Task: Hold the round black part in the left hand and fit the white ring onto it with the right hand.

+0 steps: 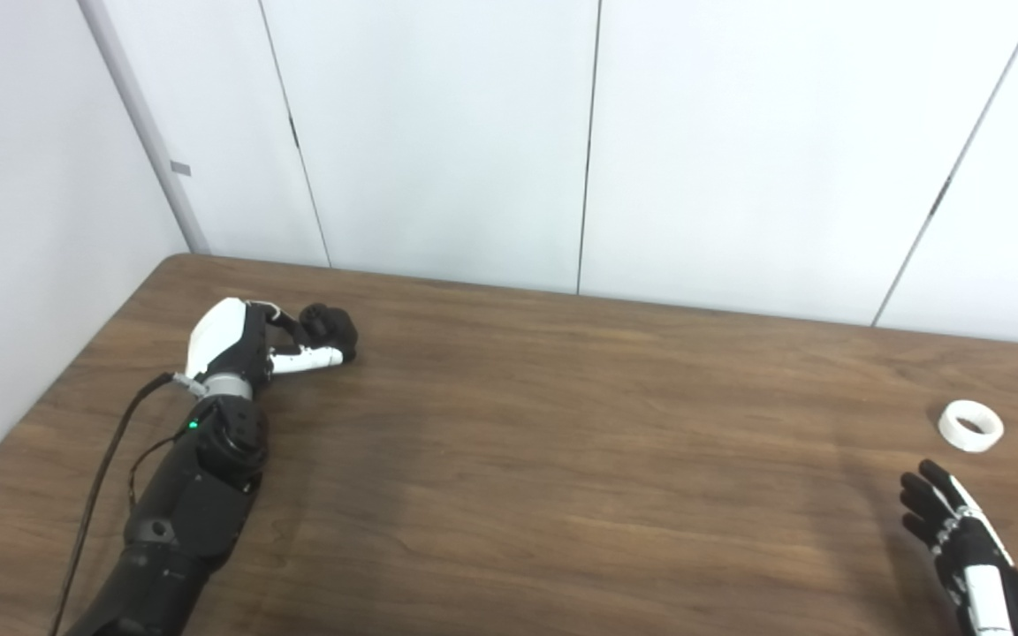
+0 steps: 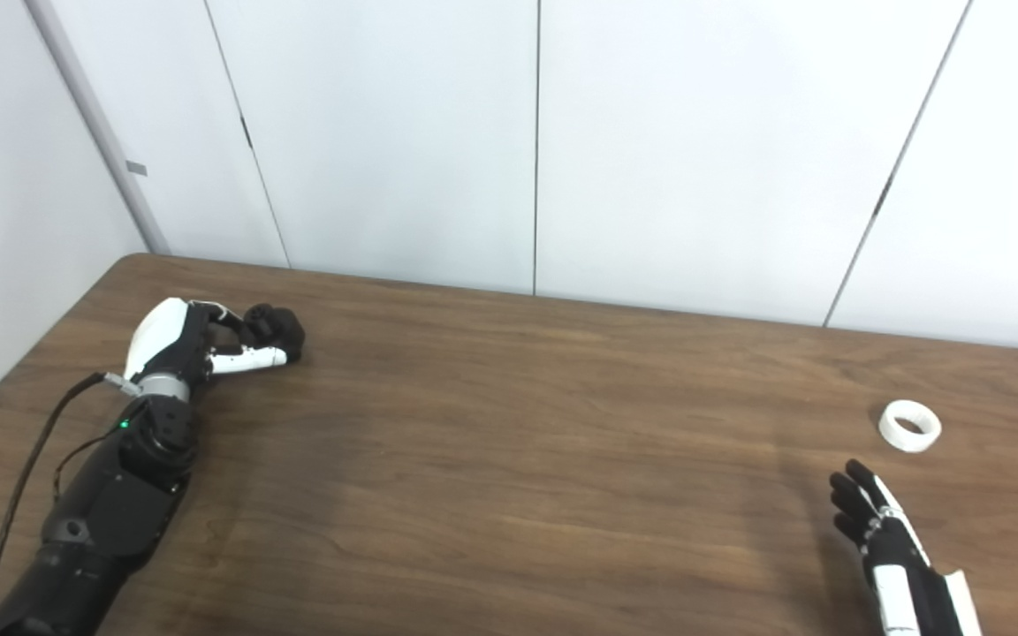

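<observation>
My left hand [image 1: 248,344] is curled around the round black part [image 1: 330,329] on the table [image 1: 562,442]. My right hand [image 1: 960,539], fingers spread and holding nothing, sits near the white ring [image 1: 970,426], not touching it.

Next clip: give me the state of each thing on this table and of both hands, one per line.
Black part: low at the table, the left hand's fingers curled round it.
White ring: lying flat on the table, untouched, hole up.
Left hand: shut on the black part, far left of the table.
Right hand: open, fingers apart, near side of the ring, not touching it.
</observation>
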